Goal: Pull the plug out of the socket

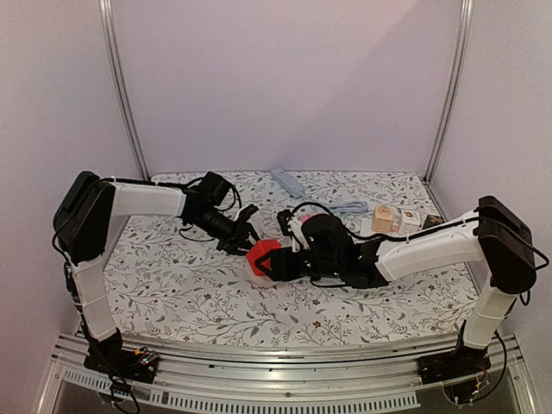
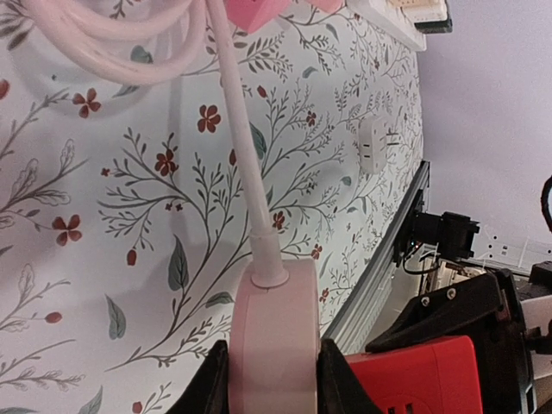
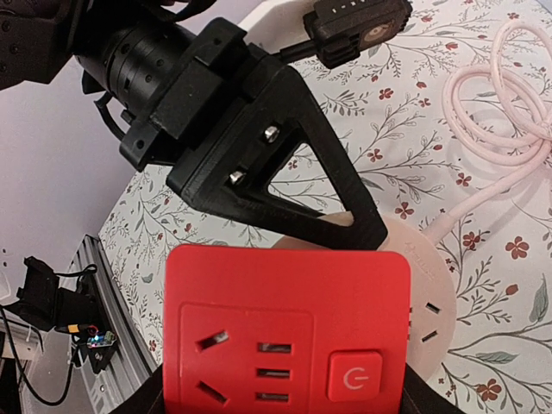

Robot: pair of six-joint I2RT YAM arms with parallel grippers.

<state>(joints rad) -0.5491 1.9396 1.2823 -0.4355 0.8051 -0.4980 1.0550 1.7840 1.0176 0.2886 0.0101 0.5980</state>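
The red square plastic plug block (image 3: 285, 328), its face bearing a five-hole outlet and a power button, sits mid-table in front of the pale pink rounded socket unit (image 3: 424, 280). Whether the two are joined cannot be told. The right gripper (image 3: 289, 404) is clamped on the red block's sides. The left gripper (image 2: 274, 384) pinches the pink unit, whose pale pink cable (image 2: 244, 155) trails over the floral tablecloth (image 2: 129, 216).
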